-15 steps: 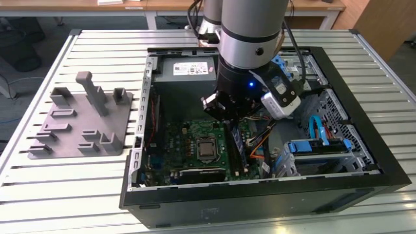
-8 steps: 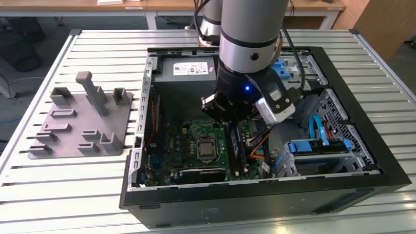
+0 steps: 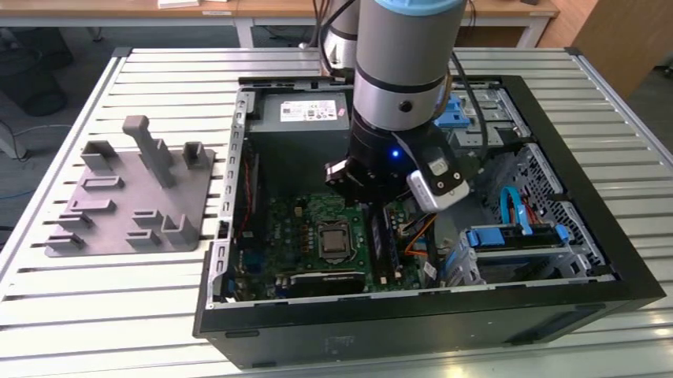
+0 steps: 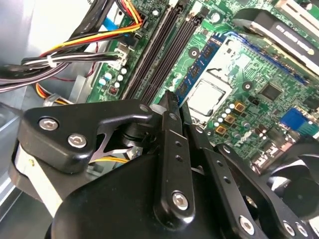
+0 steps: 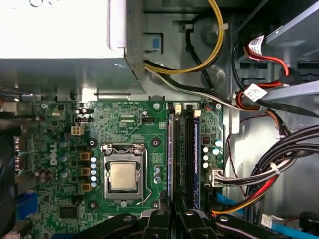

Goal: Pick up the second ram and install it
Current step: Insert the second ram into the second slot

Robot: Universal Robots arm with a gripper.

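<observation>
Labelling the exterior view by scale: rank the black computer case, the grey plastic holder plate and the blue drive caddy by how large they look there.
1. Black computer case, largest.
2. Grey plastic holder plate.
3. Blue drive caddy, smallest.

The arm (image 3: 405,94) is reaching down into the open case (image 3: 421,315), over the motherboard (image 3: 315,236); a grey holder (image 3: 131,197) is lying beside it.

Case (image 3: 589,236) stood at frame centre in the exterior view, holder plate (image 3: 116,213) at left, both on the table (image 3: 63,315).
</observation>
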